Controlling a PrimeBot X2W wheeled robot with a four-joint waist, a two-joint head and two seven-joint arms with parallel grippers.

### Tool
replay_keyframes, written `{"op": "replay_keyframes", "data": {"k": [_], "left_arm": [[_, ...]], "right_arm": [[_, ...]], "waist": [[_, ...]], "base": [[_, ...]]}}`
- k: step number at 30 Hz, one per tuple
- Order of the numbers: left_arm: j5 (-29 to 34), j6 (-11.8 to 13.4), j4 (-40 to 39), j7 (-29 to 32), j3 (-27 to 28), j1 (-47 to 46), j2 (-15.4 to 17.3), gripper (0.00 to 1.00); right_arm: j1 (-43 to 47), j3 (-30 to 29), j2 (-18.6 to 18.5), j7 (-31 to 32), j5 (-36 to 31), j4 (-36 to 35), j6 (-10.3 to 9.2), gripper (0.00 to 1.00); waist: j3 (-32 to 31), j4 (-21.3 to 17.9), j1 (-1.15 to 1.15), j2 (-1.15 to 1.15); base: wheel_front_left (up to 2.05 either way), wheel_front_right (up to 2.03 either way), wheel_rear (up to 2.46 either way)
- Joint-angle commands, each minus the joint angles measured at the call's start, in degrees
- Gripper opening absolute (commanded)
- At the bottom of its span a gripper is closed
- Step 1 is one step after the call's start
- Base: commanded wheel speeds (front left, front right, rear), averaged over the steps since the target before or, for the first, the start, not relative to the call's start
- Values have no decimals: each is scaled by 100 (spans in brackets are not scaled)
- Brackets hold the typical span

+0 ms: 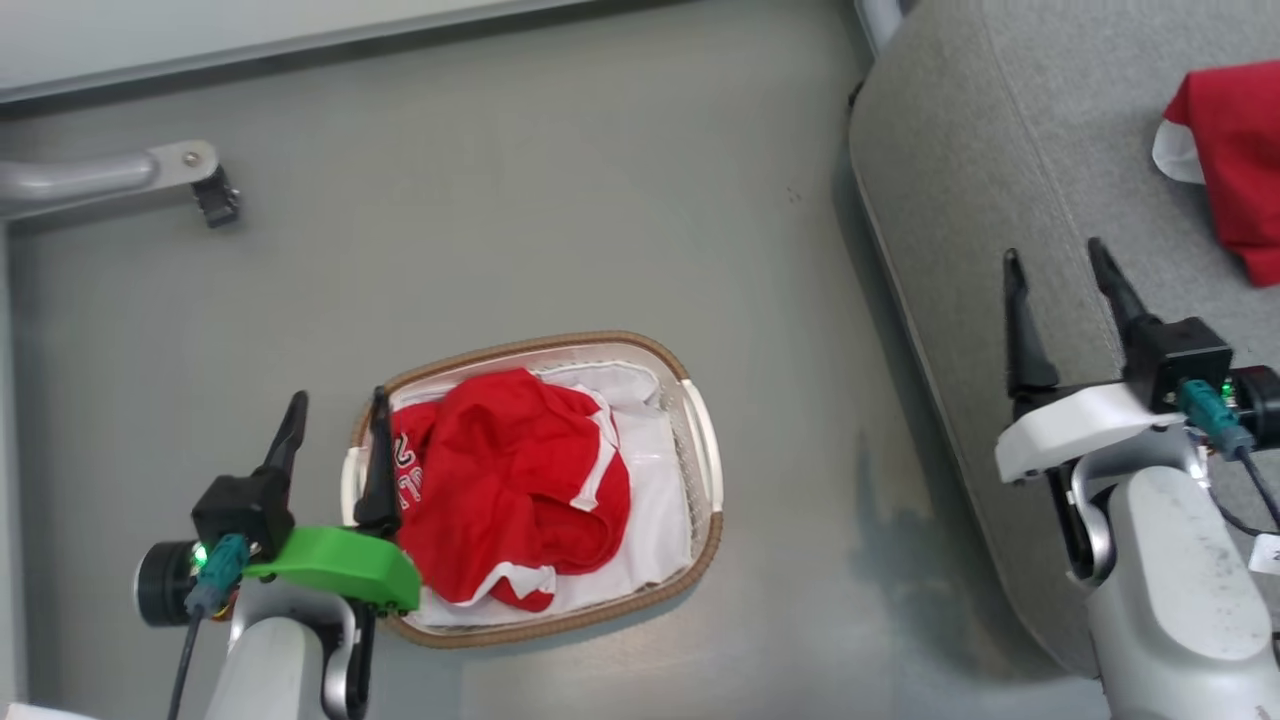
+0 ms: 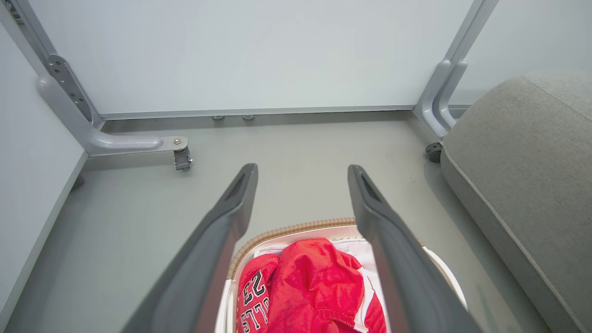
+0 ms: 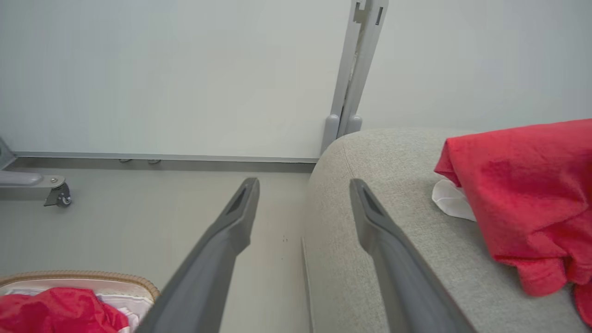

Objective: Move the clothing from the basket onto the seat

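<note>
Hovering wide apart, my two claws bracket a job that looks half done. The seat [image 1: 980,180] fills the right of the head view, its rounded, seamed edge running down toward my right arm. I judge it the drop point, set close enough for a short swing. Bare floor [image 1: 560,200] stretches between seat and basket, giving both arms free passage, with a partition foot [image 1: 190,175] well off at upper left. The basket [image 1: 600,337] stands on the floor just ahead of my left arm. A white cloth [image 1: 660,480] lies in it, and the jersey [image 1: 510,470] is heaped on top, lettering at its left, apparently ready to be plucked from above. A red garment [image 1: 1235,150] lies on the seat at far right, white trim peeking from under it. My left claw [image 1: 338,398] hangs above the basket's left end, fingers spread fully and gripping nothing. My right claw [image 1: 1055,250] hangs over the seat near its edge, equally wide and empty, near the garment but apart from it. The braided rim is the edge to mind. A straight lift should clear it, though the cloth could ride up with the jersey.
</note>
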Motion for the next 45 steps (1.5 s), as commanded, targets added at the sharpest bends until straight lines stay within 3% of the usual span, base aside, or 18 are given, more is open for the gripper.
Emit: {"op": "replay_keyframes", "data": {"k": [1,12,30,45], "left_arm": [[33,54,15,-3,98,130,6,100],[72,283,-36,-4,433,549,-17,100],[-1,353,-517,-4,368,1668,-15,100],[-83,370,-697,-4,141,1729,-15,100]], "right_arm": [[127,56,3,-3,48,24,-9,100],[529,463,135,-3,173,119,-8,100],[1467,746,153,-3,477,157,-8,100],[1560,863,153,-2,537,108,-8,100]], "waist": [[-351,362,0,0],[-790,778,0,0],[-1638,712,0,0],[-1732,665,0,0]], "base": [[0,0,0],[0,0,0],[0,0,0],[0,0,0]]}}
